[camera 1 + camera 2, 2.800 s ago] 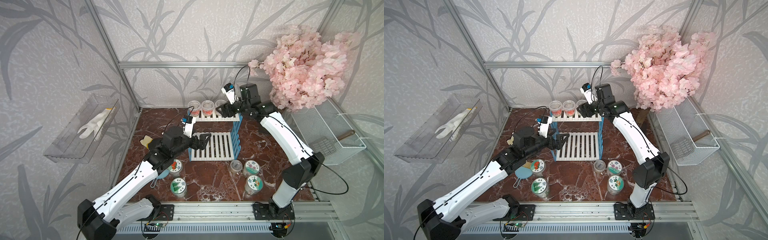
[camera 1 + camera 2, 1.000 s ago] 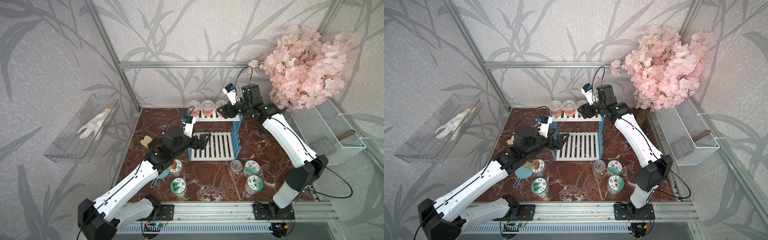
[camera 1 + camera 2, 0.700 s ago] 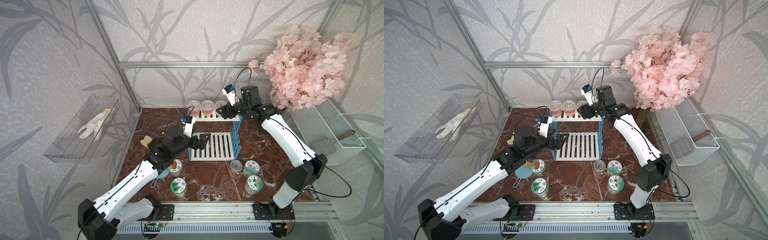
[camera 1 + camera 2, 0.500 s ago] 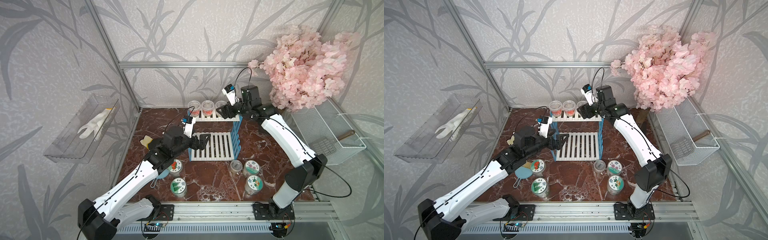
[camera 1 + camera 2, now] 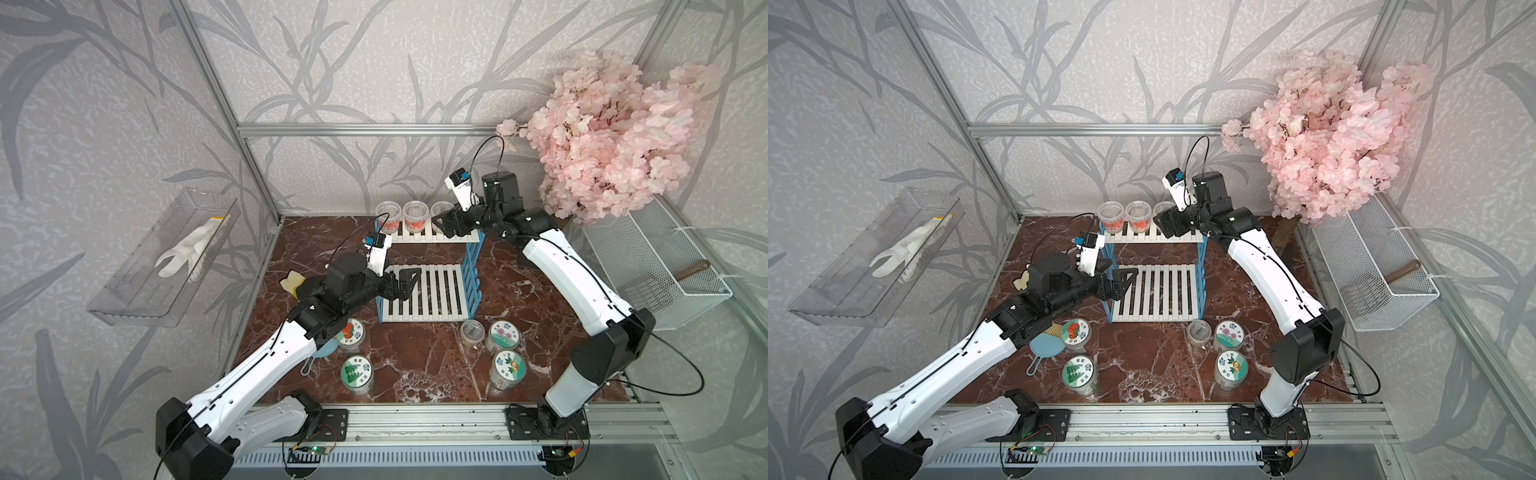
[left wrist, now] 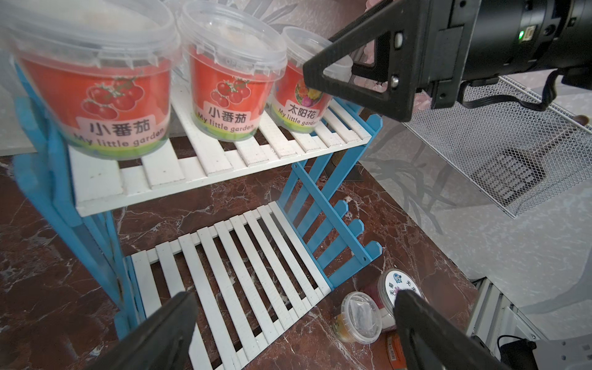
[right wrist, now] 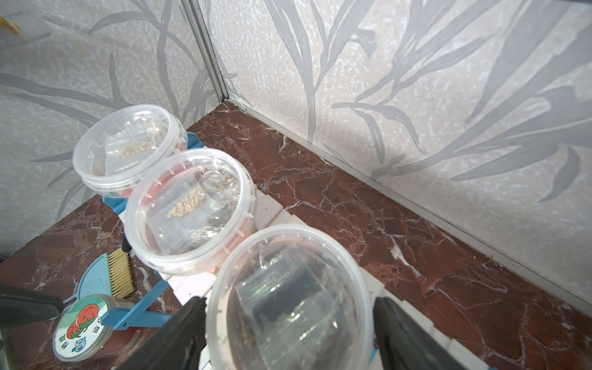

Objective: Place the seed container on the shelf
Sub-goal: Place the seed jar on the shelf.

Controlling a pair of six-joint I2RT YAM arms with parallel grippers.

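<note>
My right arm stretches to the shelf (image 5: 415, 237) top tier, right tool (image 5: 445, 224) straddling the seed container (image 7: 288, 298), can't tell if gripping. Left arm raised, left tool (image 5: 411, 284) spread wide, empty.

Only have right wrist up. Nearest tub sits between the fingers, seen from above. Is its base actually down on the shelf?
Observer: Yes. In the left wrist view the sunflower tub stands upright with its base on the slats of the top tier.
Operator: Anything on the lower tier?
Observer: Nothing. The lower tier shows only bare slats.
Operator: Where's the left arm?
Observer: In both top views the left gripper hangs open above the lower tier's left edge, holding nothing.
</note>
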